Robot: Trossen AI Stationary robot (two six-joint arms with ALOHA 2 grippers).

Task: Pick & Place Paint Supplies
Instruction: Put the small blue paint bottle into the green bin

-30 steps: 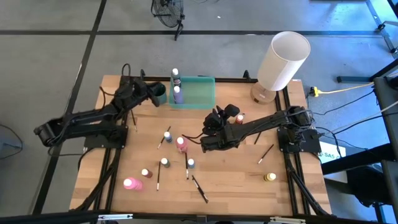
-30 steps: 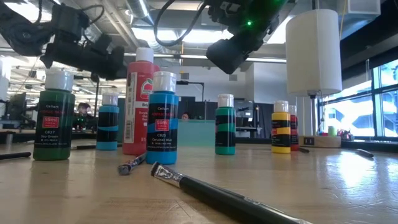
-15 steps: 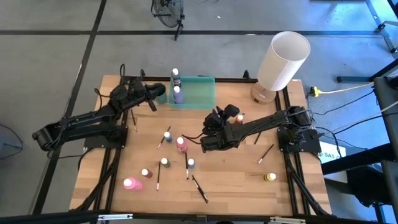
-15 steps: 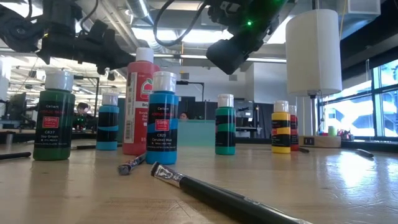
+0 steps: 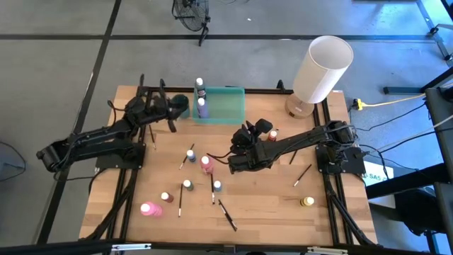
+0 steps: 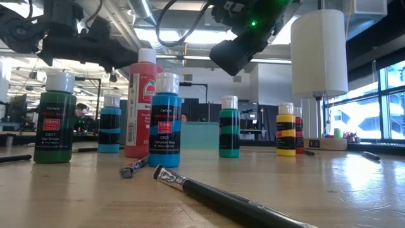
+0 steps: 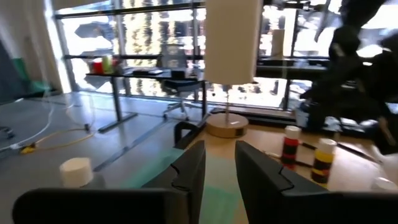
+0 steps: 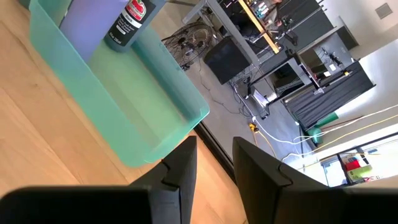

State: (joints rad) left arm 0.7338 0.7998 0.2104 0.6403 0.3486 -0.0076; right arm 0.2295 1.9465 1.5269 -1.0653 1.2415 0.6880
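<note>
1. Paint bottles stand scattered over the middle and near half of the wooden table [image 5: 276, 198]: a pink bottle [image 5: 148, 209] near the front left, a yellow bottle [image 5: 306, 202] front right, a pink-red one [image 5: 207, 163] at centre, and a purple and a dark grey-blue bottle in the green tray [image 5: 228, 105] at the far edge.
2. Left gripper [image 5: 172, 112] is stretched toward the far left of the table, just beside the tray's left end; its fingers [image 7: 189, 171] stand slightly apart with nothing between them.
3. Right gripper [image 5: 237, 145] reaches in over table centre, raised, near the pink-red bottle; its fingers [image 8: 183, 163] stand apart, holding nothing.
4. Paintbrushes [image 5: 227, 214] lie loose along the near half; open wood remains at the right side, between the right arm and the yellow bottle.
5. White lamp [image 5: 320, 71] stands at the far right corner.
6. Low view: the green bottle [image 6: 54, 118] label reads "59ml"; the blue bottle [image 6: 166, 120] reads "59ml" as well; the finer print is unclear.
</note>
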